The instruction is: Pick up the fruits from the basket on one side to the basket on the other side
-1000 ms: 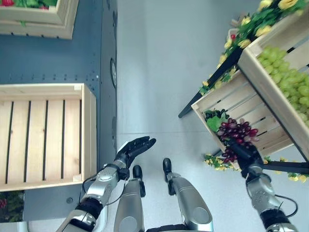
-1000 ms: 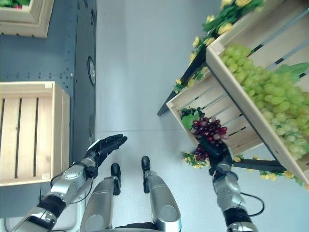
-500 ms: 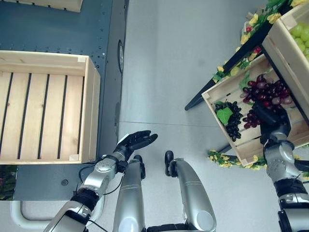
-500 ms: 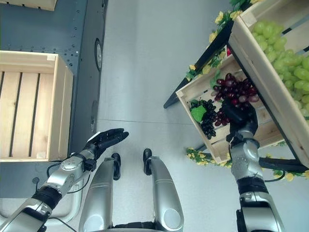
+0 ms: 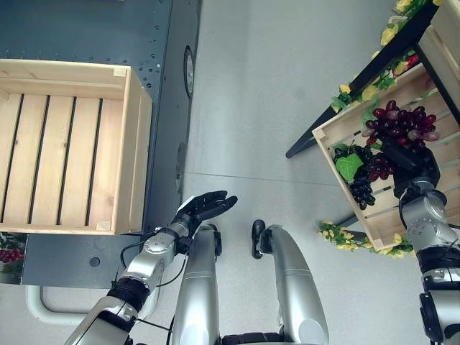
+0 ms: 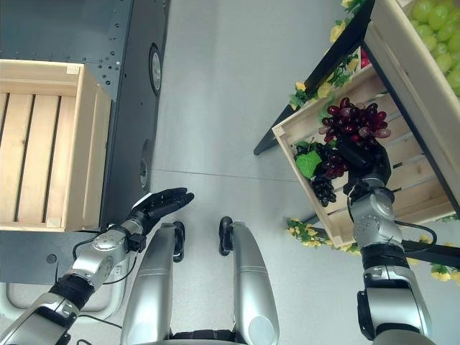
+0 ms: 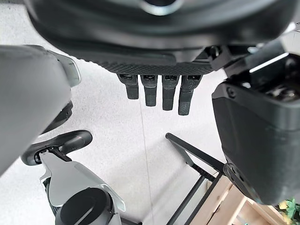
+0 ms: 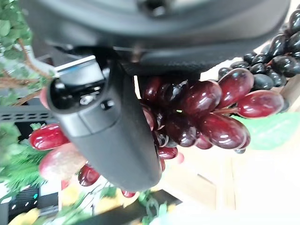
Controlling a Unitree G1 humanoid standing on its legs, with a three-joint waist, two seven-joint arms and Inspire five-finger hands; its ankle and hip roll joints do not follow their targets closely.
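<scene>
A bunch of red grapes (image 5: 401, 126) lies in the slanted wooden crate (image 5: 336, 130) at the right, beside black grapes (image 5: 361, 188) and a green leaf (image 5: 348, 167). My right hand (image 5: 411, 164) reaches into that crate and is shut on the red bunch; in the right wrist view the thumb (image 8: 117, 131) presses across the red grapes (image 8: 206, 108). The slatted wooden crate (image 5: 136, 144) at the left has nothing in it. My left hand (image 5: 205, 207) hangs open low beside it, fingers (image 7: 161, 93) straight, holding nothing.
A second slanted crate with green grapes (image 6: 431, 14) sits above the red-grape crate on a black stand (image 5: 338, 115) trimmed with yellow flowers (image 5: 338, 236). The left crate rests on a dark blue platform (image 5: 165, 65). Grey floor (image 5: 266, 86) lies between the two sides.
The camera has shifted. The red bunch, with my right hand on it, now sits higher against the black grapes than before. My left hand keeps its open pose.
</scene>
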